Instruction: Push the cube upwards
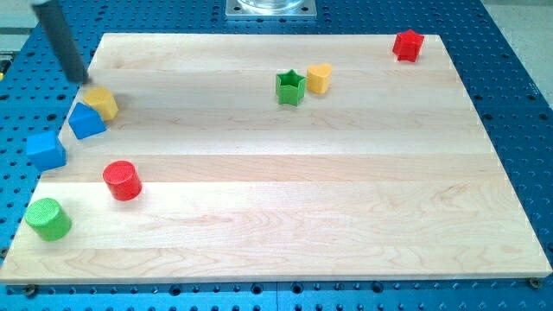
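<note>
My tip [80, 80] is at the view's upper left, near the board's left edge. It is just above and left of a yellow block [101, 102], close to it; I cannot tell if they touch. A blue block with a sloped top [86, 121] lies right below the yellow one, touching it. A blue cube [45, 150] sits lower left, at the board's left edge, partly over it and well below my tip.
A red cylinder [122, 180] and a green cylinder [48, 218] stand at the lower left. A green star [290, 87] and a yellow block [320, 78] sit at top centre. A red block [408, 45] is at the top right corner of the wooden board [302, 207].
</note>
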`<move>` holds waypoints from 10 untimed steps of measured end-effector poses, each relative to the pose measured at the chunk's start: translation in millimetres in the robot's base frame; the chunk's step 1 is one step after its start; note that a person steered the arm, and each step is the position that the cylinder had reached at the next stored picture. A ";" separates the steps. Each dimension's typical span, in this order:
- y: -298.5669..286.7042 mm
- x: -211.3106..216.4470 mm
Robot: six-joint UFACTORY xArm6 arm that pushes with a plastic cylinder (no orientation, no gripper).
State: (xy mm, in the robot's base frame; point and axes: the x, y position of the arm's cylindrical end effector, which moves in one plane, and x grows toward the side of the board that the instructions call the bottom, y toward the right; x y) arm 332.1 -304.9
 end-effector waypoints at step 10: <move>44.1 150.0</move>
State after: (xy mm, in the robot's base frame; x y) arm 482.0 -260.8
